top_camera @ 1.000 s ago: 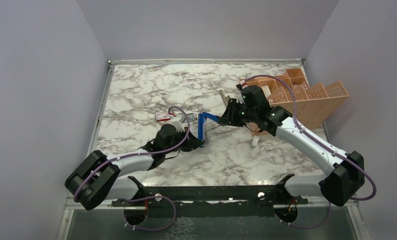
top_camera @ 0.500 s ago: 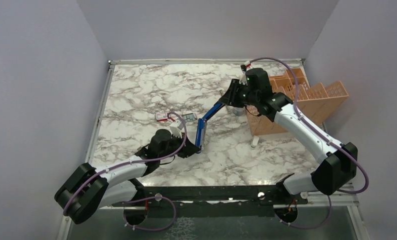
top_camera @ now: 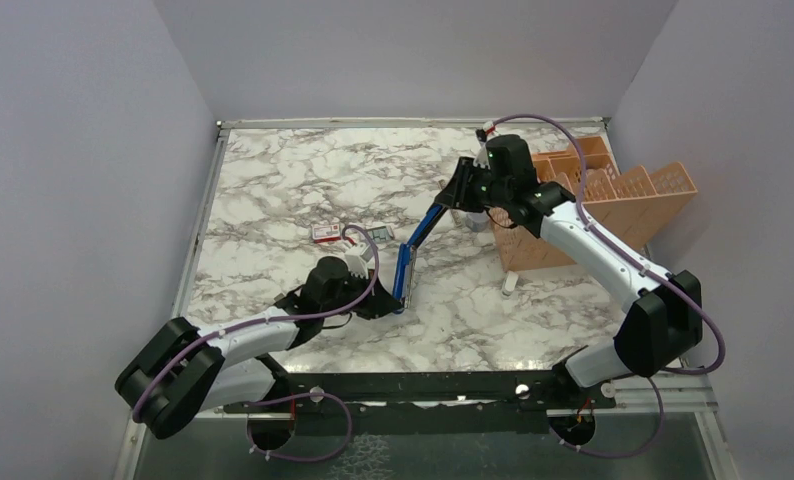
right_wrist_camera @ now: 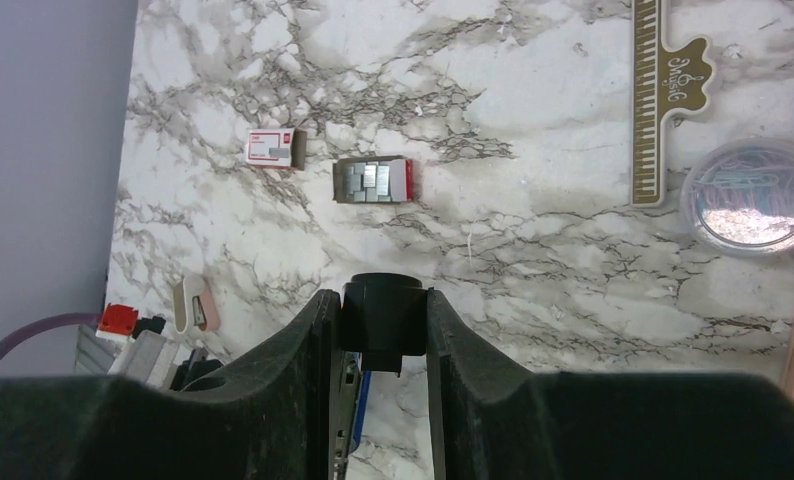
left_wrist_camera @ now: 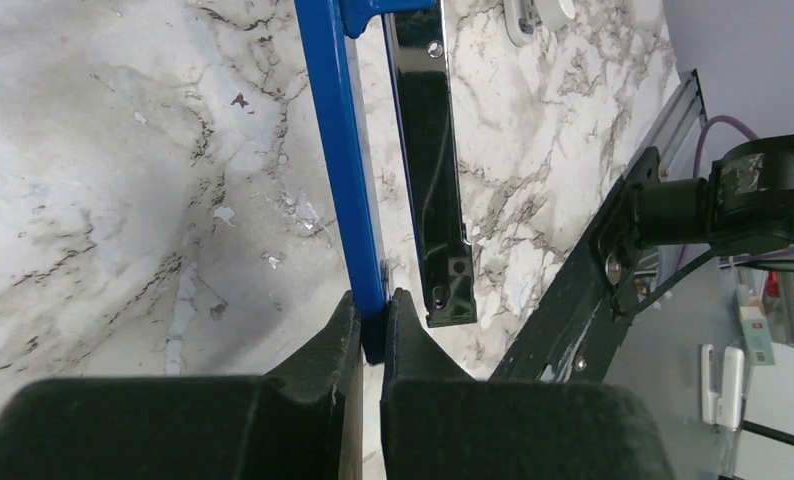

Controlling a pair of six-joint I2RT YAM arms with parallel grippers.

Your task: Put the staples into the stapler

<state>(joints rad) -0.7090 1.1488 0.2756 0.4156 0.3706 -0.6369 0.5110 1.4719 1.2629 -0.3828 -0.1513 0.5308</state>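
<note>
Between the pressed-together fingers of the left gripper (left_wrist_camera: pixel 373 318) sits the near end of the stapler (left_wrist_camera: pixel 335 150), clamped by its blue bar, with the black magazine (left_wrist_camera: pixel 428 180) alongside. Farther out, the right gripper (right_wrist_camera: pixel 381 310) pinches the stapler's black tip, holding that arm raised. Beyond, the staples (right_wrist_camera: pixel 371 181) lie on the marble table (right_wrist_camera: pixel 533 250) near a red-and-white box (right_wrist_camera: pixel 274 148).

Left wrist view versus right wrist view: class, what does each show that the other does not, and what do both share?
Only the left wrist view: the stapler with its blue arm pinched in the left jaws, its black bar alongside. Only the right wrist view: the staples in their tray, a red-and-white box, a gold strip, a tub of paper clips. Both: the stapler and the marble table.
</note>
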